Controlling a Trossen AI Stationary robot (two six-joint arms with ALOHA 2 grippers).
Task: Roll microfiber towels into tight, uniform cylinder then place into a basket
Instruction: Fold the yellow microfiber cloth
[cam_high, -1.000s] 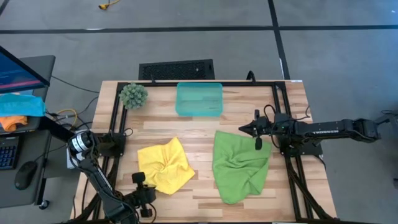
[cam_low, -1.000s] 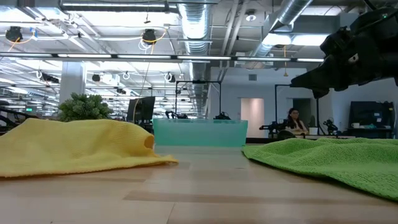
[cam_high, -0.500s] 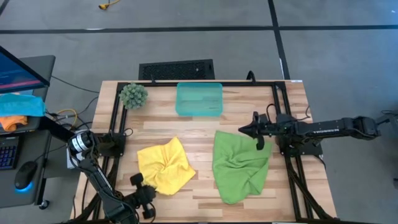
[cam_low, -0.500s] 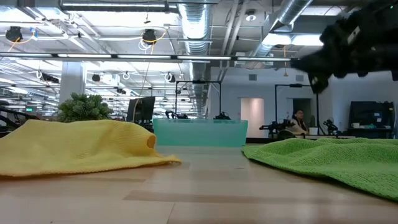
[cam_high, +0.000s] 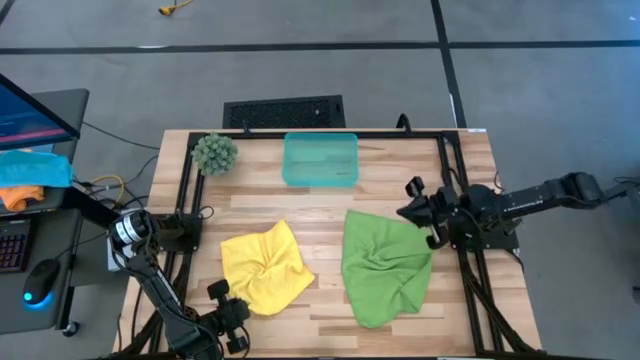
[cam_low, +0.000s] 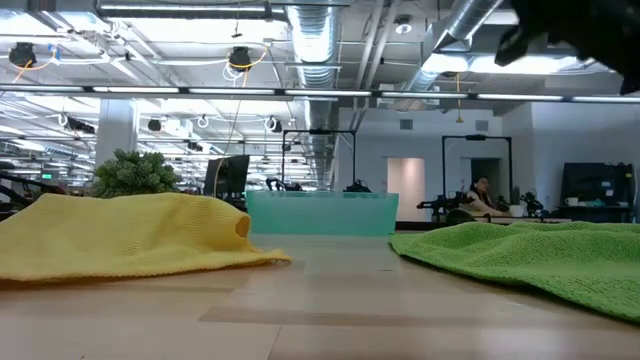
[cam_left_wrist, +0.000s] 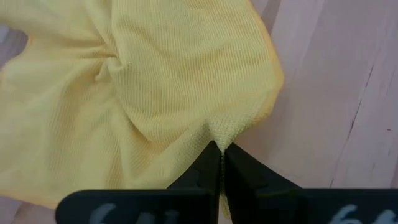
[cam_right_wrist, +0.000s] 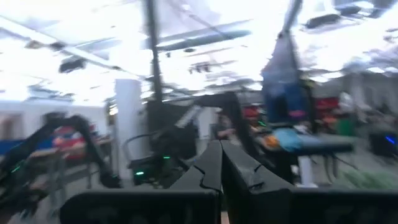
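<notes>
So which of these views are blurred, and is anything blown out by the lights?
Right wrist view: smeared throughout, ceiling lights washed to white behind the right gripper. Low view: that gripper is a soft dark shape before bright ceiling lights. Left wrist view: crisp, the yellow towel weave clear. High view: sharp and evenly lit.

Yellow towel (cam_high: 264, 266), green towel (cam_high: 386, 264) crumpled; basket (cam_high: 320, 160) behind

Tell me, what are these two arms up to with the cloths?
The left gripper is shut on an edge of the yellow towel, which lies crumpled and unrolled. The right gripper is shut and empty, raised above the green towel. The basket at the back has no towel in it.
</notes>
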